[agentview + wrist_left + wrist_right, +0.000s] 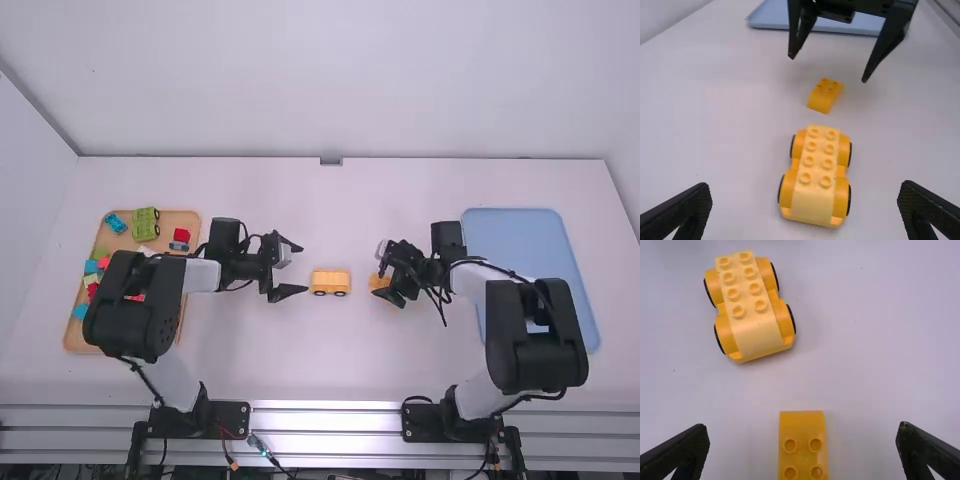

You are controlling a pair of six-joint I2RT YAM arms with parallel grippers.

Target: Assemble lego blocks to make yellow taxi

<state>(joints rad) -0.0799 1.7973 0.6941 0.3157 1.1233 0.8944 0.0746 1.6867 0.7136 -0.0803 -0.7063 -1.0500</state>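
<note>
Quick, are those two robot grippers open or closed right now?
Left gripper: open, holding nothing.
Right gripper: open, close to the small yellow block, holding nothing.

Tan tray (pixel 187 219), left side of white tabletop (pixel 300 365), partly hidden, mixed blocks inside. Far end of tray: blue piece (pixel 115 223), green studded piece (pixel 145 224) beside it, red-and-blue piece (pixel 180 239) nearer the tray's right side. Along tray's left side: light-blue block (pixel 91 267), red block (pixel 104 262), pale green block (pixel 91 280), another blue block (pixel 80 312) closer to the near end. Others in there too covered to sort. Right side of tabletop: flat light-blue tray (pixel 512 232), rounded corners, partly hidden; also in left wrist view. Pale wall (pixel 300 80) behind, small grey bracket (pixel 331 161) at tabletop's far edge, middle. Silver metal rails (pixel 325 418) along near edge.
</note>
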